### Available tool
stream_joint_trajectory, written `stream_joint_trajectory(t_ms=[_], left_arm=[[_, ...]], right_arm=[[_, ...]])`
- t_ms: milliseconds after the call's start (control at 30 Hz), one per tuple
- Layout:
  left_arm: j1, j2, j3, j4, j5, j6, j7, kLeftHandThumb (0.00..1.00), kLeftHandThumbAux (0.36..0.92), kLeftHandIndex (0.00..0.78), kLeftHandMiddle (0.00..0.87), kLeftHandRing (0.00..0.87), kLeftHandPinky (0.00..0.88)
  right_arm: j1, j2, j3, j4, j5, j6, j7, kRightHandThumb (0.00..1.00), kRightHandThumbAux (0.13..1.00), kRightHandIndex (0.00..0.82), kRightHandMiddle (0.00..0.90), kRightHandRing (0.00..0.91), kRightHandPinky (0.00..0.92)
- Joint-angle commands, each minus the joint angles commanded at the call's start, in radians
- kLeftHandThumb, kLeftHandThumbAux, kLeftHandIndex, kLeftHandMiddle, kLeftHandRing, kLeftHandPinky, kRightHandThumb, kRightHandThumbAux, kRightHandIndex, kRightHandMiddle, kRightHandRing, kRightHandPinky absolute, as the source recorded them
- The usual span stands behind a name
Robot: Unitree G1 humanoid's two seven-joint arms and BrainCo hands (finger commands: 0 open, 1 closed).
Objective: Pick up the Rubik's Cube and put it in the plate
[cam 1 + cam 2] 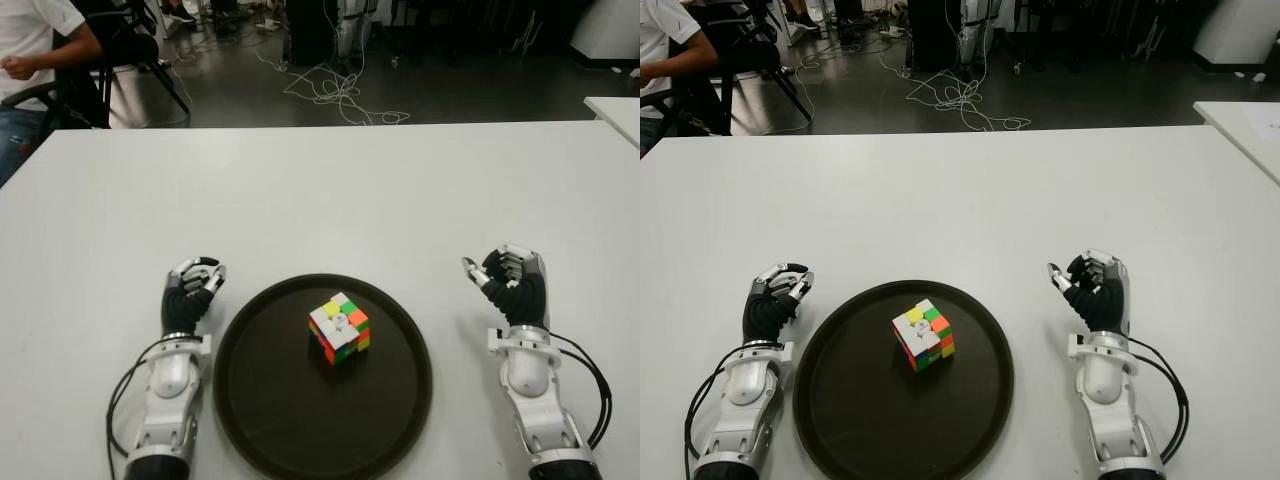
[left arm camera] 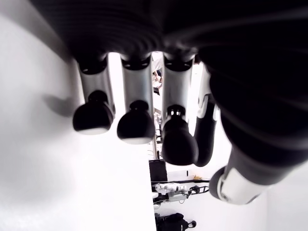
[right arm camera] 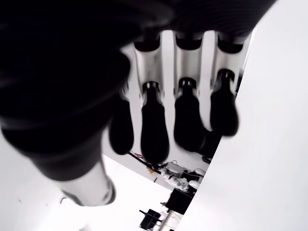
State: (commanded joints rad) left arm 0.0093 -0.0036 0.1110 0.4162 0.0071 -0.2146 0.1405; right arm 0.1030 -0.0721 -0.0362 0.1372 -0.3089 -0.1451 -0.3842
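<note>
Sitting in the middle of the dark round plate [image 1: 400, 400]: Rubik's Cube [image 1: 339, 327], between both hands, touching neither. Showing just left of the plate: left hand [image 1: 192, 288], fingers curled, holding nothing. Showing right: right hand [image 1: 512, 282], likewise curled, empty, over the white table [image 1: 320, 200].

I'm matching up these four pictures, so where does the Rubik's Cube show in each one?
Left eye view: Rubik's Cube just right of the picture's middle, lower half.
Right eye view: left of middle, lower half.
Left wrist view: not in it.
Right wrist view: not in it.
Shared landmark: the dark round plate that holds it, in both eye views.
</note>
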Motion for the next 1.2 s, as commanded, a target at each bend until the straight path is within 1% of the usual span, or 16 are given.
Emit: stream_joint_trajectory(t_ms=[100, 167, 367, 533, 567, 633, 733, 900, 1200], left_arm=[[0.002, 0.002, -0.003, -0.003, 0.003, 0.0, -0.003, 0.704, 0.707, 0.443, 0.814, 0.83, 0.813], [0.003, 0.004, -0.006, -0.008, 0.008, 0.009, -0.002, 0.704, 0.707, 0.443, 0.814, 0.829, 0.814], [0.005, 0.003, -0.006, -0.02, 0.014, 0.031, 0.004, 0.704, 0.707, 0.444, 0.808, 0.826, 0.81], [0.009, 0.003, -0.006, -0.026, 0.017, 0.037, 0.008, 0.705, 0.707, 0.443, 0.804, 0.821, 0.804], [0.01, 0.004, -0.008, -0.027, 0.021, 0.039, 0.009, 0.705, 0.707, 0.443, 0.804, 0.82, 0.803], [0.01, 0.005, -0.009, -0.028, 0.024, 0.042, 0.01, 0.705, 0.707, 0.443, 0.803, 0.817, 0.801], [0.011, 0.005, -0.009, -0.032, 0.025, 0.045, 0.011, 0.704, 0.708, 0.443, 0.802, 0.815, 0.802], [0.012, 0.006, -0.01, -0.035, 0.026, 0.049, 0.013, 0.704, 0.708, 0.443, 0.806, 0.819, 0.808], [0.013, 0.007, -0.012, -0.04, 0.031, 0.06, 0.018, 0.705, 0.707, 0.443, 0.807, 0.817, 0.806]], right_arm=[[0.006, 0.001, 0.009, -0.036, -0.005, 0.071, 0.02, 0.267, 0.82, 0.695, 0.807, 0.818, 0.825], [0.009, 0.005, 0.016, -0.075, 0.003, 0.162, 0.055, 0.23, 0.823, 0.708, 0.808, 0.824, 0.83], [0.009, 0.018, 0.017, -0.149, 0.034, 0.344, 0.115, 0.177, 0.831, 0.711, 0.808, 0.832, 0.836], [0.004, 0.029, 0.015, -0.17, 0.05, 0.435, 0.129, 0.168, 0.836, 0.714, 0.807, 0.832, 0.834], [-0.008, 0.028, 0.009, -0.146, 0.061, 0.452, 0.134, 0.169, 0.837, 0.716, 0.807, 0.833, 0.835], [-0.022, 0.024, 0.003, -0.12, 0.073, 0.471, 0.139, 0.18, 0.839, 0.722, 0.811, 0.834, 0.836], [-0.029, 0.022, 0.005, -0.122, 0.08, 0.497, 0.144, 0.19, 0.842, 0.727, 0.815, 0.835, 0.837], [-0.042, 0.007, 0.015, -0.102, 0.079, 0.531, 0.163, 0.218, 0.854, 0.73, 0.826, 0.838, 0.834], [-0.043, -0.007, 0.026, -0.084, 0.073, 0.535, 0.185, 0.261, 0.862, 0.73, 0.826, 0.826, 0.822]])
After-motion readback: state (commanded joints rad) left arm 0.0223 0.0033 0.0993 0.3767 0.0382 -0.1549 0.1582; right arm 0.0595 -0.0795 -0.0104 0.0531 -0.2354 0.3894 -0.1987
